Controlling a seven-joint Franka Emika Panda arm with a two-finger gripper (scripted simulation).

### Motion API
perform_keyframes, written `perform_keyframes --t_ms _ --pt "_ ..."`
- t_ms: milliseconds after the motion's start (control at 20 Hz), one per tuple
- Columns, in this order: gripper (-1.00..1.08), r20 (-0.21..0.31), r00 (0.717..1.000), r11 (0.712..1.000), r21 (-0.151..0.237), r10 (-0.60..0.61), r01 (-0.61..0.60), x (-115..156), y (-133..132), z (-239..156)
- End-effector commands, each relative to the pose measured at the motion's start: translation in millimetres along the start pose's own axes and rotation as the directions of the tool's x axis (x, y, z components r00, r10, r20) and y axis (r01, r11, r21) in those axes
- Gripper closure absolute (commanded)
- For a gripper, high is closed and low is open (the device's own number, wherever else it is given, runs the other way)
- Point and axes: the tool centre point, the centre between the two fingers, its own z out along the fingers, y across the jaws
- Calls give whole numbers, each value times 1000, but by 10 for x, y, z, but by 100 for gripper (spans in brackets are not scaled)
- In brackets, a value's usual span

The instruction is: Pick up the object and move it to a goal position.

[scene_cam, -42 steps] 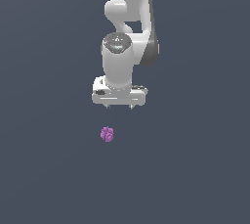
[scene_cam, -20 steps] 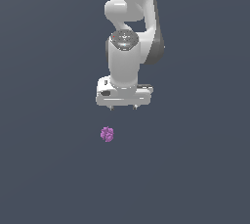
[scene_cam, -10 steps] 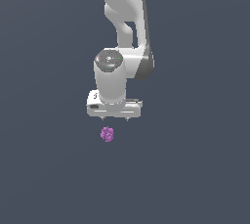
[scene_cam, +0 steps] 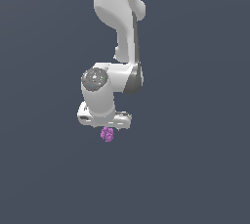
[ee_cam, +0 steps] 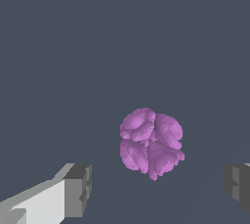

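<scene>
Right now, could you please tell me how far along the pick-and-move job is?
Done: the gripper is above the purple clump, lined up. In hand: nothing; the fingers stand open on either side, apart from it. Left: closing, lifting, carrying to the goal, which these views do not show.

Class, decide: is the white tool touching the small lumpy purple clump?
Apart. The wrist view shows the purple clump between the open tool's grey fingertips, with bare floor either side.
</scene>
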Motion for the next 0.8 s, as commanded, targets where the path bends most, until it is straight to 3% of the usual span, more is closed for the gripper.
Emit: perform_keyframes --t_ms 0,400,750 --pt "-92 -1 1000 1000 1 8 -8 31 38 46" --pt "-92 0 1000 1000 1 9 -9 30 48 121" --pt "-92 0 1000 1000 1 10 -10 24 50 465"
